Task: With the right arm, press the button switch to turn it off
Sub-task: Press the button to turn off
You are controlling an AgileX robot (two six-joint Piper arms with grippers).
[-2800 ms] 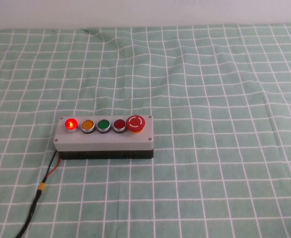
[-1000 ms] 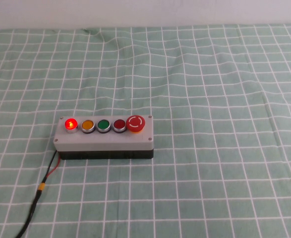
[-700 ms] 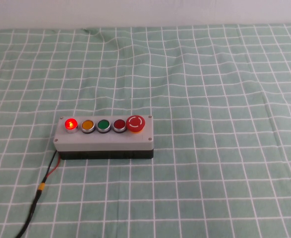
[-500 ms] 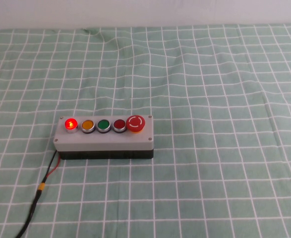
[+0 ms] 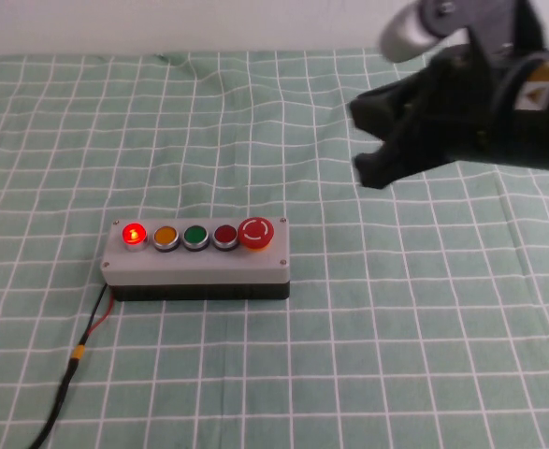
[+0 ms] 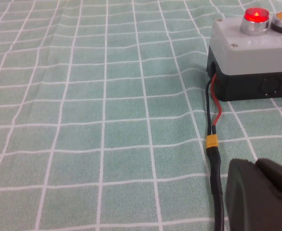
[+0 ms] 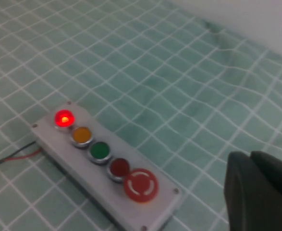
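- In the high view you see a grey box [image 5: 197, 263] lying on a green checked cloth [image 5: 396, 355]. The button switch [image 5: 134, 234] sits at the left end of the box's row and glows red.
- Going right along the row you find an orange button [image 5: 166, 237], a green button [image 5: 195, 236], a dark red button [image 5: 225, 236] and a big red mushroom button [image 5: 255, 232].
- The right arm [image 5: 498, 89] comes in from the far right. The right gripper [image 5: 375, 140] hangs in the air, far and to the right of the box, well apart from the button switch. Its jaws stand a little apart, with nothing between them.
- A black cable [image 5: 64, 383] runs from the box's left end toward the near left corner.
- In the left wrist view you see the button switch [image 6: 255, 17] lit red on the box, with the cable [image 6: 214, 159] leading out of it. The left gripper [image 6: 258, 195] is low over the cloth near the cable. You cannot tell if its jaws are apart or together.
- In the right wrist view you see all five buttons, and the button switch [image 7: 64, 118] glows.
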